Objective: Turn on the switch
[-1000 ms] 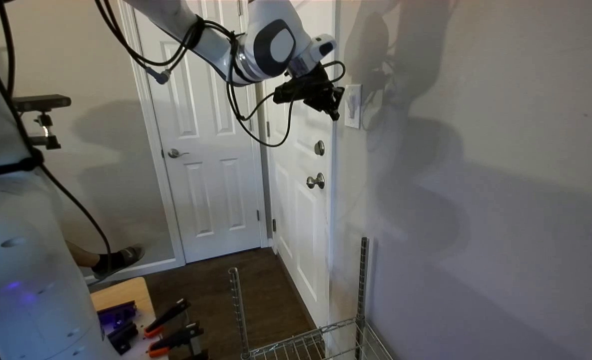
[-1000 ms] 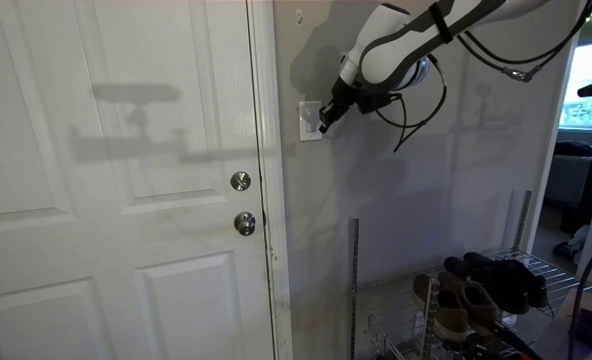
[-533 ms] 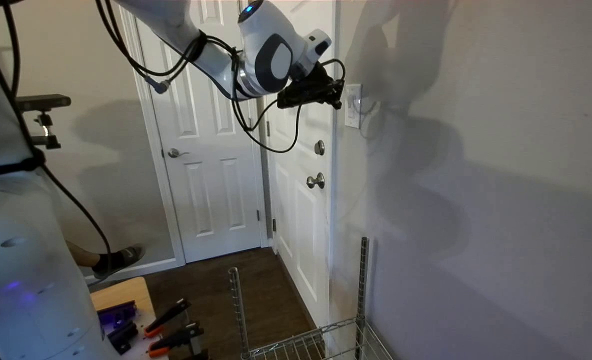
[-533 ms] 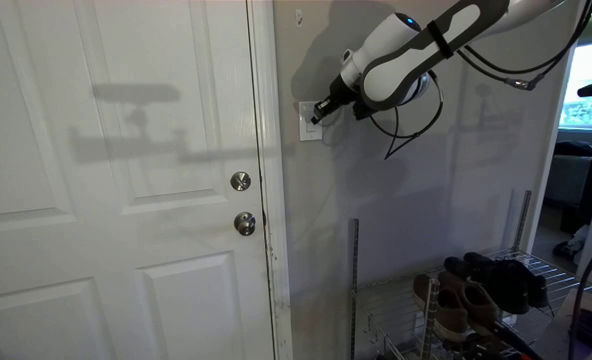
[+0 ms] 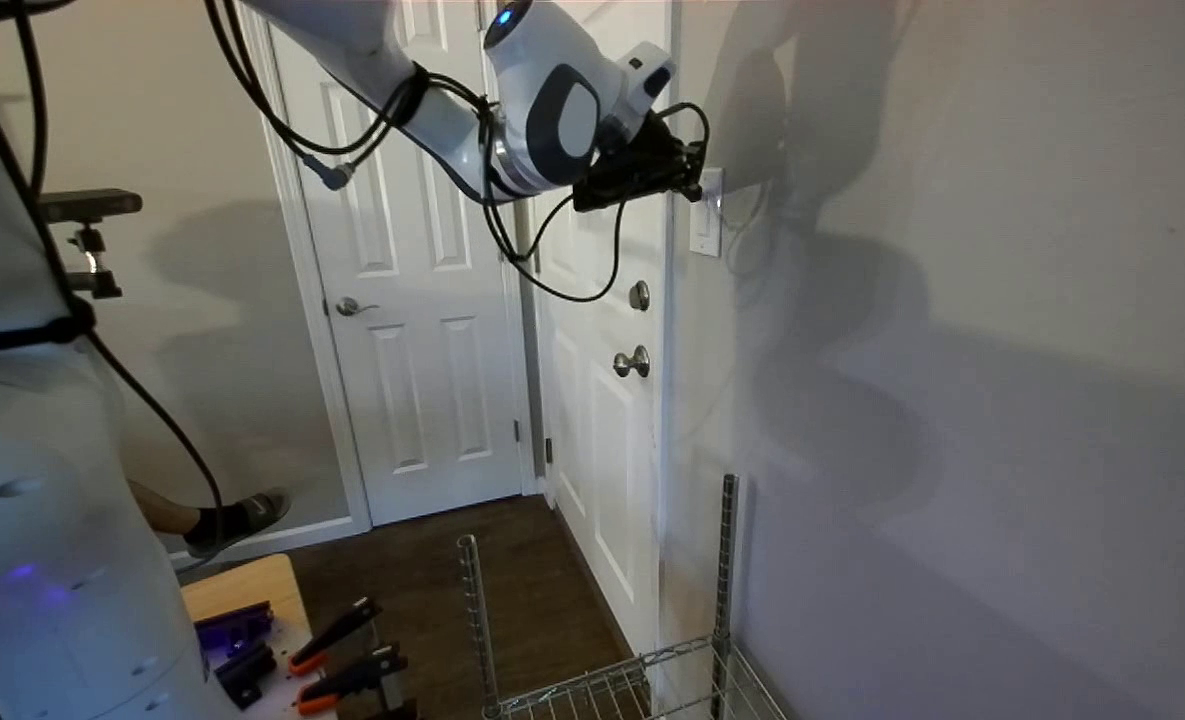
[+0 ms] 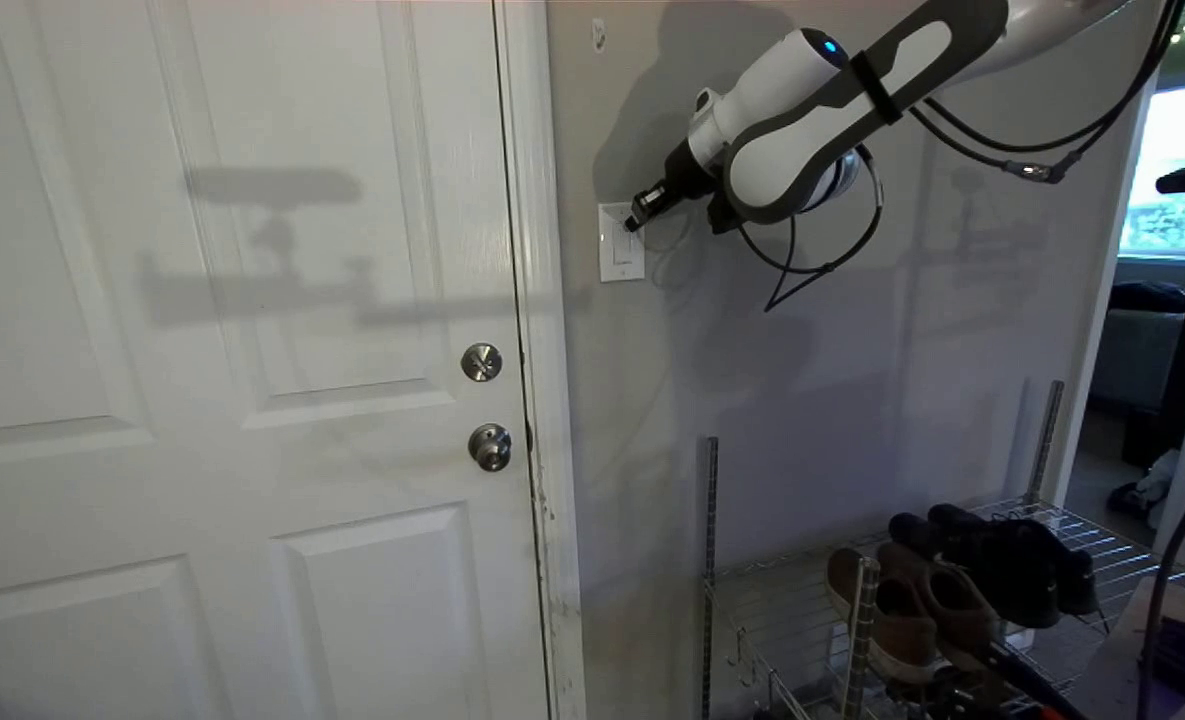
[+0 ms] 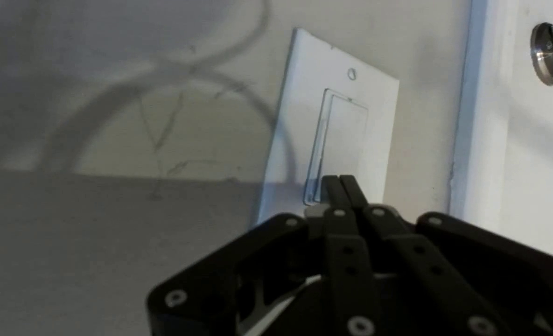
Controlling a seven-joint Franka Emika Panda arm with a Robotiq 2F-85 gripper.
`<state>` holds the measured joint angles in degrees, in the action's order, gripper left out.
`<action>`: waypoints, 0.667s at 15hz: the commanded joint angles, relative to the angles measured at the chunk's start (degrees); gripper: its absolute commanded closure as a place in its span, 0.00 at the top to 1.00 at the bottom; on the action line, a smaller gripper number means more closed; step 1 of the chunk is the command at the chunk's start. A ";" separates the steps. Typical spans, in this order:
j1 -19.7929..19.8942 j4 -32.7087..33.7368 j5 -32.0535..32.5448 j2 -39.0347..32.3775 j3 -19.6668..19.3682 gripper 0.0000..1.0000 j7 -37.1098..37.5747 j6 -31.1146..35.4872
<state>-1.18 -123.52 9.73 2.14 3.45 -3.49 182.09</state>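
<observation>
The switch is a white upright plate with a flat rocker on the wall beside the door. It shows in both exterior views [image 5: 707,228] [image 6: 619,258] and slanted in the wrist view [image 7: 346,130]. My black gripper [image 7: 340,179] is shut, its two fingertips side by side with nothing between them. In both exterior views the fingertips [image 5: 693,192] [image 6: 634,222] are at the upper part of the switch plate. In the wrist view they overlap one end of the rocker and hide that end of the plate. I cannot tell whether they touch it.
The white door with its round knob [image 6: 490,447] and deadbolt [image 6: 481,362] stands beside the switch. The deadbolt also shows in the wrist view [image 7: 548,53]. A wire rack [image 6: 782,600] with shoes [image 6: 1002,560] stands below. A cable loop [image 5: 592,297] hangs under the wrist.
My gripper has come closer to the wall and risen. Its fingertips went from beside the plate's lower right to the plate's upper part. It has stayed shut in what shows.
</observation>
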 commanded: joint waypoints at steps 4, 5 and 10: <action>0.21 2.71 1.39 -2.84 0.14 0.04 0.38 0.51; 0.23 2.72 1.55 -2.86 0.14 0.03 0.45 0.53; 0.60 3.33 2.57 -3.48 -0.07 0.04 1.07 1.45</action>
<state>-0.95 -121.99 9.79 0.72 3.41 -3.49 182.08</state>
